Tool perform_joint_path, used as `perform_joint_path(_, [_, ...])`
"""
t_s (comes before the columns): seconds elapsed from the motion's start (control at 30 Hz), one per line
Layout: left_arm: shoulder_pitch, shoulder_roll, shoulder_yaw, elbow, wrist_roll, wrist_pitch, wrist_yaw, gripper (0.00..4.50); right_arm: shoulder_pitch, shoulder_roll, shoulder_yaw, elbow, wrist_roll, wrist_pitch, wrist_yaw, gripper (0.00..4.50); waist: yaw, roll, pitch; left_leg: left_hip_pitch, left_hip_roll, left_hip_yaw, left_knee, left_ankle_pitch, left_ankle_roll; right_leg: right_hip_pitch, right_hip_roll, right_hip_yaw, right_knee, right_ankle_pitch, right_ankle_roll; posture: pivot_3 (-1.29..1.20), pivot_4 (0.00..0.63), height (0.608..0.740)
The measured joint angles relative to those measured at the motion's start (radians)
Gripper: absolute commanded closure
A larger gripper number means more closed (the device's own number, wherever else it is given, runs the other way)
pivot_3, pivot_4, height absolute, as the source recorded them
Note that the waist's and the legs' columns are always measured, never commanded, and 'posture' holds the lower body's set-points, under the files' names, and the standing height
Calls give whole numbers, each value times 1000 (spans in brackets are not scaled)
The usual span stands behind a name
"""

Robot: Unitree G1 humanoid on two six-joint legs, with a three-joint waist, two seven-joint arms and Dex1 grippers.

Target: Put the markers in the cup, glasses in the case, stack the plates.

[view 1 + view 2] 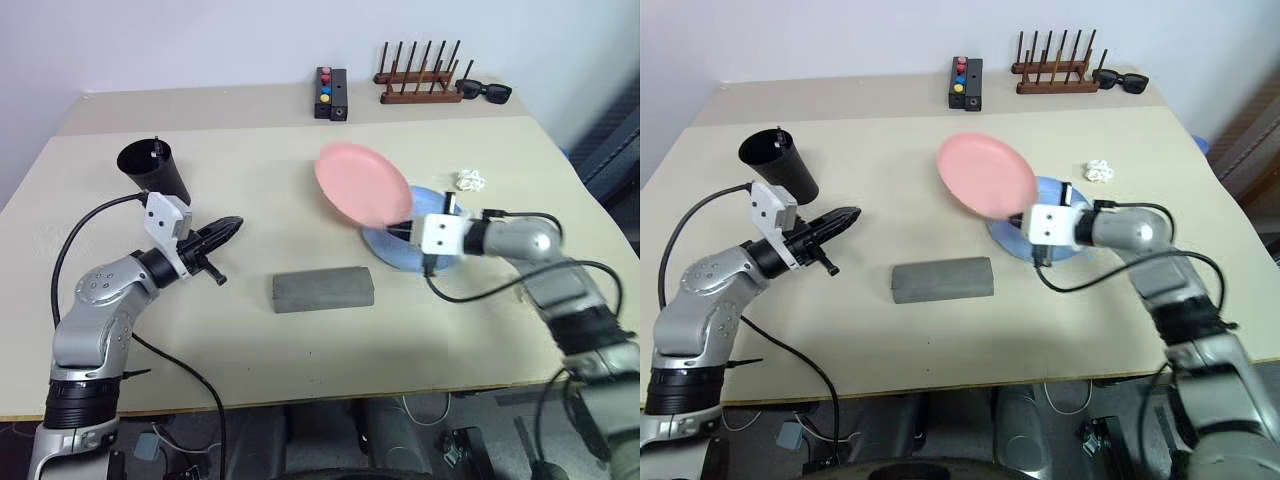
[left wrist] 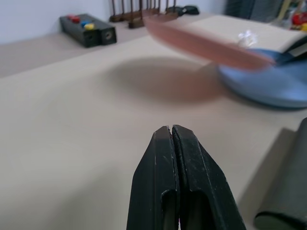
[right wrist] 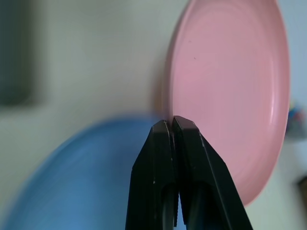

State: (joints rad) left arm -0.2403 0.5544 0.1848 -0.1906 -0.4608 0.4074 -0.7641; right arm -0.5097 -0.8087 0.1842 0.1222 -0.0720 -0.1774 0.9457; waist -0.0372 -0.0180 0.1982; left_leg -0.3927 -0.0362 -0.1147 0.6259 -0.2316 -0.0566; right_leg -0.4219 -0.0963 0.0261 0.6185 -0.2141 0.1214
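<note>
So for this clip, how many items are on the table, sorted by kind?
Plates: 2, pink plate, blue plate
Cup: 1, black cup
Glasses case: 1, grey case
Sunglasses: 1
Wooden rack: 1
Button box: 1
White wad: 1
Total: 8

A pale beige surface (image 1: 300, 340) is filling most of the scene, with a second one of the same colour (image 1: 200, 105) butting against its far edge along a visible seam. A plain white wall (image 1: 200, 40) is rising behind them. Even, soft light is falling across the tops. Below the near edge, dark floor (image 1: 300, 440) is showing.
</note>
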Motion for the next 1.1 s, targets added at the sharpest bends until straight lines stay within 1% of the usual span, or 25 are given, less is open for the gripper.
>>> perform_joint_path(0.1, [-11,-11,-21,-3,-3,1,-4,4500,62,-50,-51,-97,18,84,15,4476,-9,0,0,1,1,1,1,0,0,1,0,0,1,-2,-3,0,150,739])
perform_joint_path(0.2, [-23,-15,-38,0,-4,1,-9,4500,122,-84,-89,-155,22,131,17,4476,-2,0,0,1,1,1,1,0,0,1,0,0,0,-2,-3,0,150,739])
perform_joint_path(0.37, [-32,-17,-51,3,-4,0,-19,4500,181,-109,-107,-191,26,186,25,4476,2,0,0,0,0,1,3,0,0,3,0,0,-1,-2,-3,0,150,739])
perform_joint_path(0.47, [-32,-24,-54,6,-4,0,-20,4500,190,-121,-117,-225,48,231,49,3694,2,0,0,0,0,1,3,0,0,3,0,0,-1,-2,-3,0,150,739])
perform_joint_path(0.57, [-32,-25,-54,6,-4,0,-21,4500,196,-127,-121,-247,58,268,64,2305,2,0,0,0,0,1,3,0,0,3,0,0,-1,-2,-3,0,150,739])
perform_joint_path(0.67, [-32,-26,-54,8,-4,0,-21,4500,196,-127,-135,-259,81,294,70,721,3,0,0,0,0,1,3,0,0,3,0,0,-1,-2,-3,0,150,739])
perform_joint_path(0.7, [-33,-27,-54,12,-4,-1,-21,4500,197,-127,-146,-263,93,303,71,275,4,0,0,0,0,1,3,0,0,3,0,0,-1,-2,-3,0,150,739])
perform_joint_path(0.8, [-33,-29,-54,15,-4,-1,-22,4500,197,-126,-179,-275,129,326,71,275,6,0,0,0,0,1,3,0,0,3,0,0,-2,-2,-3,0,150,739])
perform_joint_path(0.9, [-35,-33,-54,19,-4,-1,-22,4500,162,-99,-198,-256,151,342,38,275,6,0,0,1,0,1,3,0,0,3,0,0,-1,-2,-3,0,150,739])
perform_joint_path(1.0, [-39,-40,-57,19,-4,-1,-21,4500,58,-28,-204,-110,125,342,-75,275,3,0,0,1,0,1,4,0,0,4,0,0,-2,-2,-4,0,150,739])
perform_joint_path(1.07, [-39,-43,-57,18,-5,-1,-20,4500,-27,21,-195,51,72,338,-175,275,3,-1,0,1,0,1,4,0,0,4,0,0,-2,-2,-4,0,150,739])
perform_joint_path(1.1, [-40,-44,-58,17,-6,-1,-20,4500,-47,30,-195,100,56,339,-208,275,3,-1,0,1,0,1,3,0,0,4,-1,0,-2,-2,-4,0,150,739])
